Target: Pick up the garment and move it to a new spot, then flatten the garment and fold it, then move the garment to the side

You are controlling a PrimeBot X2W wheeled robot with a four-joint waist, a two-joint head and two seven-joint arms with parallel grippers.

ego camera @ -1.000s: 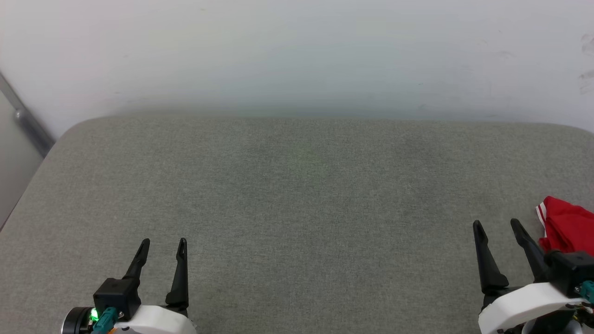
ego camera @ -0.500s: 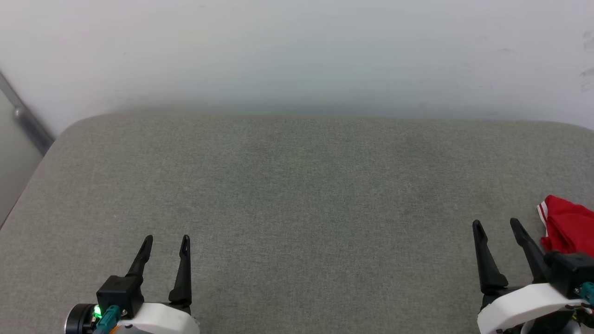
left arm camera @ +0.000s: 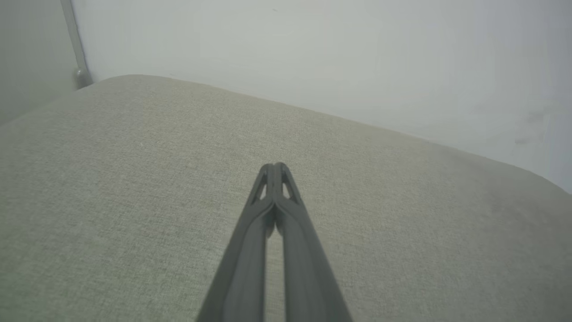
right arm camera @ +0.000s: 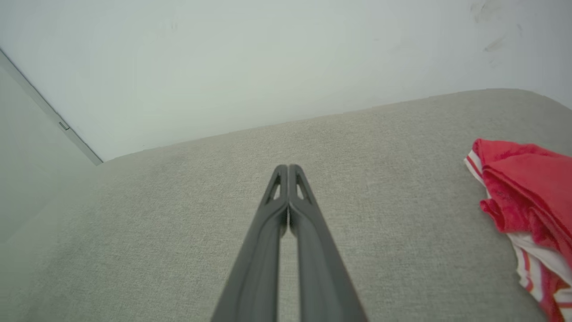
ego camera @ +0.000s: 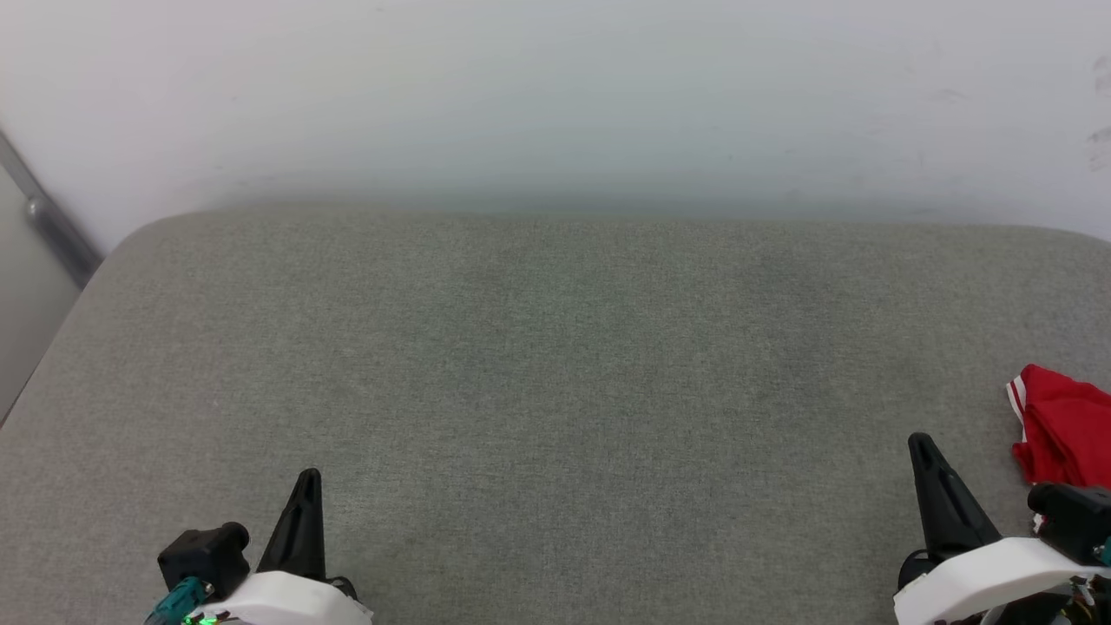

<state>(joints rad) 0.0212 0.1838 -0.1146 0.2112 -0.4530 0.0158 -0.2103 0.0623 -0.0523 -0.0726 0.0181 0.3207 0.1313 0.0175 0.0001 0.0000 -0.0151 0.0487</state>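
1. The left gripper (ego camera: 308, 477) is at the lower left of the head view. Its two long dark fingers are clenched tip to tip, with nothing between them. The left wrist view agrees (left arm camera: 275, 166): the tips meet above bare fabric. They do not touch it.
2. The right gripper (ego camera: 920, 440) is at the lower right of the head view. Its fingers are pressed together into a single dark spike and hold nothing. In the right wrist view (right arm camera: 288, 167) the tips are closed at centre frame.
3. The bright red soft-fabric garment with white parts and red-and-white striped trim (ego camera: 1063, 434) lies crumpled in a heap at the right edge of the head view, cut off by the frame. It is just to the right of the right gripper and apart from the fingers. In the right wrist view (right arm camera: 523, 197) it sits at the right edge, from mid-height down to the bottom corner, with a striped hem showing.
4. The grey woven-fabric padded surface with rounded far corners (ego camera: 555, 365) carries the garment.
5. A pale wall (ego camera: 555, 95) fills the top of the frame. A grey metal rail (ego camera: 52, 230) slants across the upper left.
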